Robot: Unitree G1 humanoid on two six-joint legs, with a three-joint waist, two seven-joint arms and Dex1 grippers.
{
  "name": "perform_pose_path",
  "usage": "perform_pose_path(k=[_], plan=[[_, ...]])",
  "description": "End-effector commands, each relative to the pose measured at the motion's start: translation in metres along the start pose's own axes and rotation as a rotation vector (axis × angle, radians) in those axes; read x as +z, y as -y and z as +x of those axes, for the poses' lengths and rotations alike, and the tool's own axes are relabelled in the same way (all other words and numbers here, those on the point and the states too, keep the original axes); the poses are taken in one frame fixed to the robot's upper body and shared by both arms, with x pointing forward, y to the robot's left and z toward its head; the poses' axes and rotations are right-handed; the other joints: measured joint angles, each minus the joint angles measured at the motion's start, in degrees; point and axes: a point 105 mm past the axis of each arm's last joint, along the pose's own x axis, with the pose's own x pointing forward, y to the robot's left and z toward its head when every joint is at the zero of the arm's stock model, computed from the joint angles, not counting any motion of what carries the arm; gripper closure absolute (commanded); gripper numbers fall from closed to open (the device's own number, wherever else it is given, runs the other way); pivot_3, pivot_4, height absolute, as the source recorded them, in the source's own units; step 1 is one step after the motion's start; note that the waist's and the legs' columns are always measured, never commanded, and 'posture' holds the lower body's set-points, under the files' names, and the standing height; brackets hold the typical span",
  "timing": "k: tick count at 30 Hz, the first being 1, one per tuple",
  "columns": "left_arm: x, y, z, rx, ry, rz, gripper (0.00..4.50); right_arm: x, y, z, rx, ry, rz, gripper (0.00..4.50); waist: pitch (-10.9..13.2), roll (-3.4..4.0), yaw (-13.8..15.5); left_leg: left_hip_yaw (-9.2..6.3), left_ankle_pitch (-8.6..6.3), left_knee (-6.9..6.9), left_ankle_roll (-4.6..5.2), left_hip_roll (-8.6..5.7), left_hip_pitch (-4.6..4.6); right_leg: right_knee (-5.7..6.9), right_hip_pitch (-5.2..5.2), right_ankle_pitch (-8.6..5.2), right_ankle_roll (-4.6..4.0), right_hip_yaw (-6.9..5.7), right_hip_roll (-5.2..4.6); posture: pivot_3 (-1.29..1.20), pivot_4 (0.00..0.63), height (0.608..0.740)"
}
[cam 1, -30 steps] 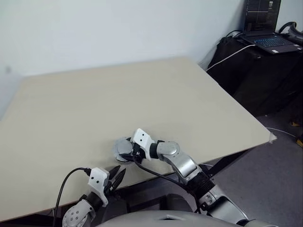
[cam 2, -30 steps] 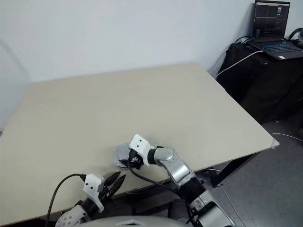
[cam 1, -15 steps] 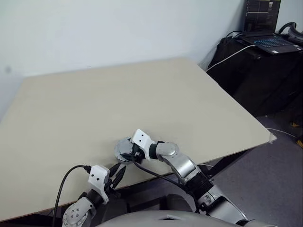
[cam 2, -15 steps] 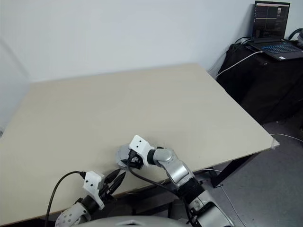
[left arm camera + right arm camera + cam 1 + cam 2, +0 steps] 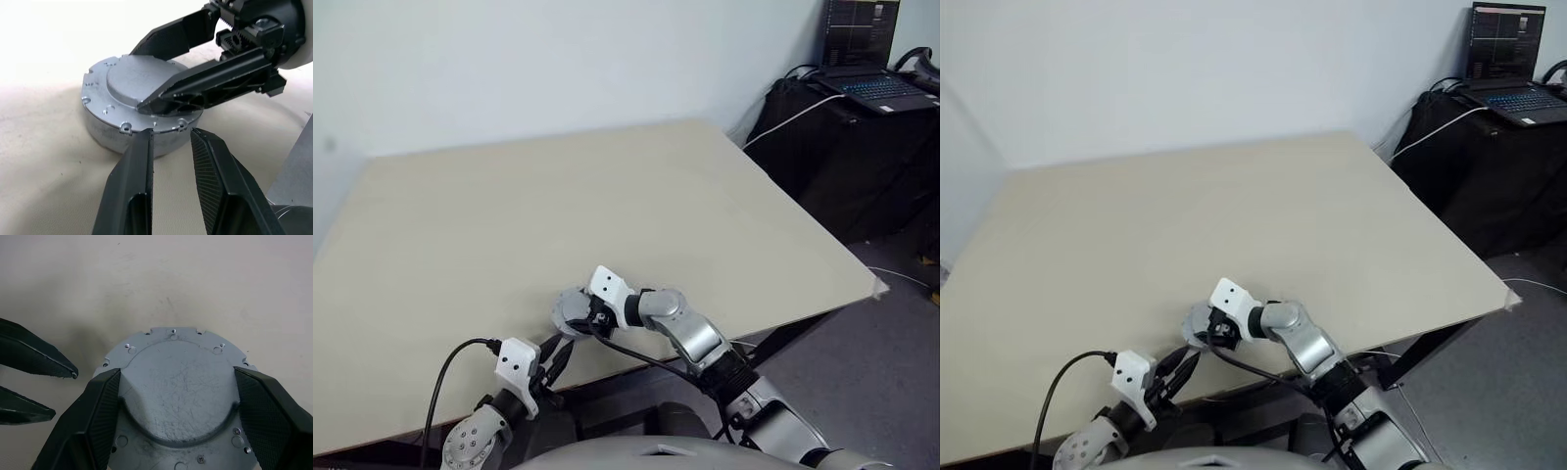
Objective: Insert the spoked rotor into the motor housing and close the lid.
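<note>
My right end effector straddled the lid on the tabletop, fingers wide; my left end effector hovered beside it, nearly closed and empty.

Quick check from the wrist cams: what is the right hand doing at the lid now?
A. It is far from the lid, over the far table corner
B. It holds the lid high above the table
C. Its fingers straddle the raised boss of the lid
C: in the right wrist view the right hand has a finger on either side of the lid's raised round boss.
</note>
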Motion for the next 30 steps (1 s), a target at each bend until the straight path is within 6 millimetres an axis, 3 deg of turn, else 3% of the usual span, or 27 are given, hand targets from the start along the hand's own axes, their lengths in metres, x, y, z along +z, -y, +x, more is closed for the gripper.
perform_pose_path(k=[1,6,12,18,22,30], plan=[[0.015,0.005,0.002,-0.017,0.048,0.016,3.27,-0.001,0.003,-0.002,-0.007,-0.016,-0.013,1.30,0.00,0.00,0.03,0.00,0.00,0.00,0.00,0.00,0.00,0.00,0.00,0.00,0.00,0.00,0.00,0.00,0.000,0.740],[0.023,-0.003,0.002,0.037,0.065,0.016,3.27,-0.005,0.000,0.001,-0.011,-0.042,-0.015,1.30,-0.01,-0.01,-0.01,0.00,0.00,0.00,0.00,0.01,0.00,0.00,0.00,0.00,0.00,0.00,0.00,0.00,0.000,0.740],[0.047,-0.033,0.005,0.213,0.151,0.014,3.27,-0.007,0.000,0.003,-0.017,-0.055,-0.016,1.30,-0.05,-0.03,-0.01,-0.02,0.01,0.00,-0.01,0.01,0.05,0.04,0.02,0.00,0.00,-0.01,0.02,0.00,0.000,0.740],[0.058,-0.068,0.018,0.345,0.084,-0.043,3.27,-0.007,0.001,0.003,-0.023,-0.057,-0.015,1.30,-0.12,-0.08,-0.04,-0.05,0.04,0.00,-0.06,0.00,0.06,0.04,0.31,0.02,0.02,0.00,0.05,0.00,0.000,0.740],[0.059,-0.076,0.033,0.280,0.006,-0.111,3.27,-0.007,0.001,0.003,-0.026,-0.058,-0.014,1.30,-0.13,-0.10,-0.23,-0.13,0.07,0.00,-0.10,0.00,0.17,0.02,0.52,0.03,0.03,-0.01,0.10,0.00,0.000,0.740],[0.053,-0.062,0.049,0.005,-0.176,-0.199,3.27,-0.008,0.000,0.003,-0.031,-0.061,-0.015,1.30,-0.10,-0.11,-0.58,-0.15,0.08,0.00,-0.12,0.00,0.32,0.02,0.68,0.01,0.02,0.00,0.11,0.00,0.000,0.740]])
